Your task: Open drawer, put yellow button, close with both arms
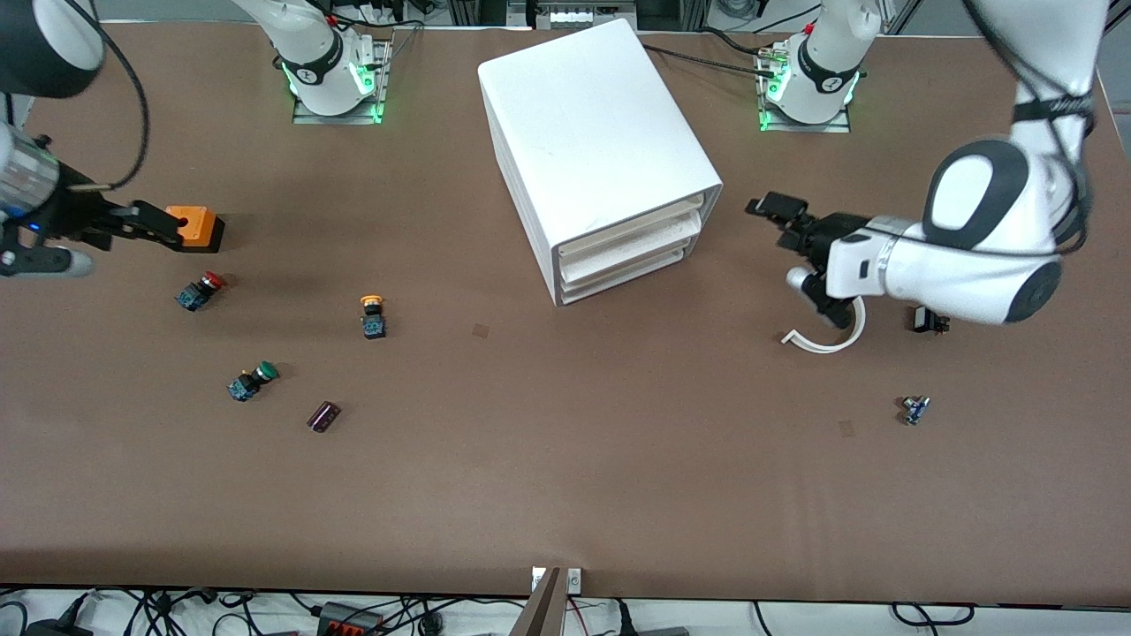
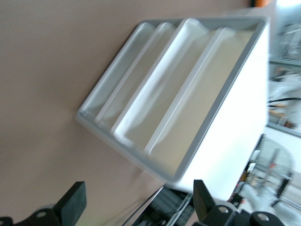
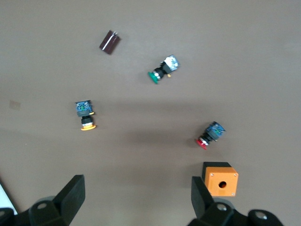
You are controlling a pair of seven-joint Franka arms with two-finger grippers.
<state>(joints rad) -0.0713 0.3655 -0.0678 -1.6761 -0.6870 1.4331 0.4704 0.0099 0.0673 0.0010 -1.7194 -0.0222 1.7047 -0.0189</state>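
Note:
The white cabinet (image 1: 601,141) stands at the table's middle with all three drawers shut. The top drawer (image 1: 632,230) also shows in the left wrist view (image 2: 202,94). My left gripper (image 1: 770,221) is open and empty, hovering beside the drawer fronts toward the left arm's end; its own view (image 2: 136,205) shows the fronts ahead. The yellow button (image 1: 373,316) lies on the table toward the right arm's end and also shows in the right wrist view (image 3: 85,115). My right gripper (image 1: 163,225) is open and empty in its own view (image 3: 136,197), above the table beside an orange box (image 1: 196,227).
A red button (image 1: 201,290), a green button (image 1: 252,380) and a small purple part (image 1: 323,416) lie near the yellow button. A white curved piece (image 1: 795,338), a small black part (image 1: 928,320) and a small blue part (image 1: 914,410) lie under and near the left arm.

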